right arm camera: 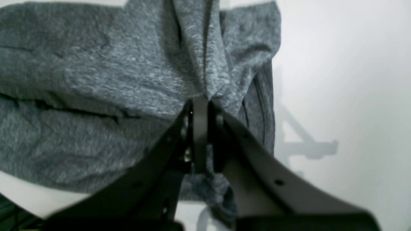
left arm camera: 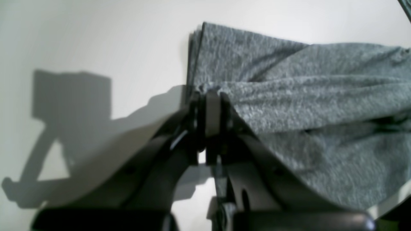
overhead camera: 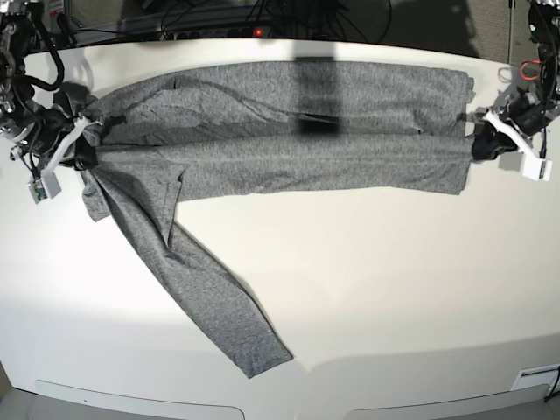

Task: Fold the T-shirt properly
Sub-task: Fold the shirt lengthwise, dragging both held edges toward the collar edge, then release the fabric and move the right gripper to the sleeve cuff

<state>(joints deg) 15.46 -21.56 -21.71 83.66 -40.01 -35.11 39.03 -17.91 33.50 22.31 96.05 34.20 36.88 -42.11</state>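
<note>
Both pincers, left pincer [left arm camera: 212,96] and right pincer [right arm camera: 200,102], pinch my T-shirt [overhead camera: 289,131]; its loose sleeve [overhead camera: 210,297] could drag crooked

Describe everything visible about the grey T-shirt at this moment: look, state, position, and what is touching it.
The T-shirt is heather-grey speckled knit, plain, long-sleeved. It lies stretched as a long band across the far part of the white table, folded lengthwise, with creases along the fold. One sleeve trails diagonally toward the near edge. The left claw is shut on one end's edge, the right claw shut on the other end, where the fabric bunches.
</note>
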